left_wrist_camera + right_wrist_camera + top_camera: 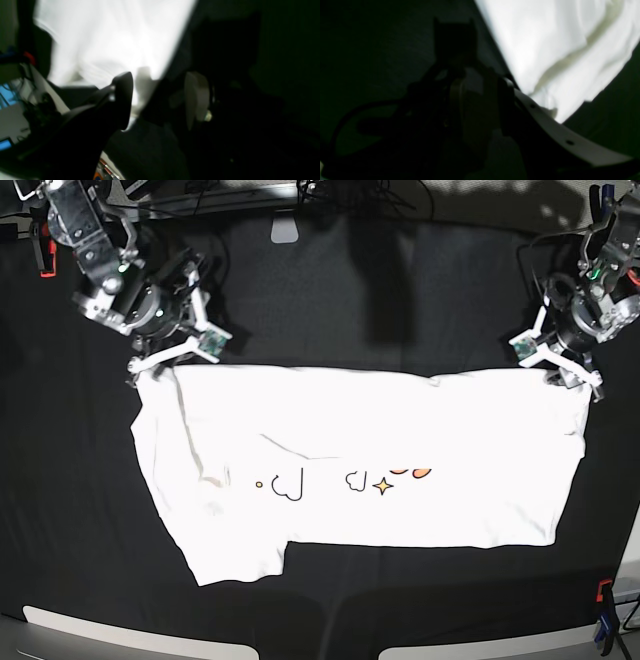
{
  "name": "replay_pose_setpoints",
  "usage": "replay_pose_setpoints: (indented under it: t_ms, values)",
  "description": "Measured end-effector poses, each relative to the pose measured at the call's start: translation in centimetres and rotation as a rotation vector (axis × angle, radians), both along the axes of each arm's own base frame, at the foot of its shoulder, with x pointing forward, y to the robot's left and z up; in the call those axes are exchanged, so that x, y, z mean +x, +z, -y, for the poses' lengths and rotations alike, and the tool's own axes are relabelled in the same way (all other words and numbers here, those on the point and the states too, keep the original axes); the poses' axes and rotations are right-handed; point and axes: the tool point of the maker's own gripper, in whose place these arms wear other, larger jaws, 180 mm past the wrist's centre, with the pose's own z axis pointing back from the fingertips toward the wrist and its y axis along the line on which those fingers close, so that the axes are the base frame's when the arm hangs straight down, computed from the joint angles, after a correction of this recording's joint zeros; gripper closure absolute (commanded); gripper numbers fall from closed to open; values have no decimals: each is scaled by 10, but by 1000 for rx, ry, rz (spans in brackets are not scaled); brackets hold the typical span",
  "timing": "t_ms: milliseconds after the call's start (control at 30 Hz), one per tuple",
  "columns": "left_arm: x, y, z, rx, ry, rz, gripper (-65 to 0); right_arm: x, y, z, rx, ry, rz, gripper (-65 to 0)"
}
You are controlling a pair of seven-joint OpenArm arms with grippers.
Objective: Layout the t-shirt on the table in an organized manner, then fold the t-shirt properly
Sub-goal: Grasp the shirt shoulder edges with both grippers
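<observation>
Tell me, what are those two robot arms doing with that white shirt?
Two robot arms are spreading a white t-shirt on the black table. The right tool is at one far corner of the shirt and the left tool at the other. The shirt lies stretched wide, and already looks partly folded.

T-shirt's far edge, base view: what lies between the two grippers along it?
Only the t-shirt far edge itself, over the table; nothing else between the right gripper and left gripper, per the base view.
</observation>
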Motion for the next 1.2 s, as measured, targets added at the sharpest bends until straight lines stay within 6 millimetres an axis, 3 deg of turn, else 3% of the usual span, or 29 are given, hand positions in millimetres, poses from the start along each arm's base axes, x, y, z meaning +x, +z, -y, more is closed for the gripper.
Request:
replay_pose_setpoints:
  t_ms: [167, 267, 467, 600, 833, 967, 1100, 1200]
  values:
    - [10, -4, -22, 51, 41, 32, -301, -8, -2, -16, 14, 47, -14, -210]
    - [18, -3, -24, 47, 49, 42, -256, -7, -4, -13, -18, 59, -3, -210]
    - [16, -16, -2, -36, 38, 28, -245, -1, -2, -6, -59, 48, 34, -210]
    - [16, -24, 14, -79, 54, 32, -245, 20, 7, 4, -90, -4, 148, -210]
    - [15, -28, 15, -76, 74, 27, -245, 27, -6, 4, -123, 111, 203, -210]
    - [15, -29, 11, -62, 88, 23, -245, 40, -16, 22, -232, 135, 218, -210]
    - [14, -30, 8, -48, 100, 18, -245, 59, -12, 43, -288, 73, 264, -210]
    - [14, -30, 7, -46, 102, 18, -245, 64, -20, 36, -215, 92, 218, -210]
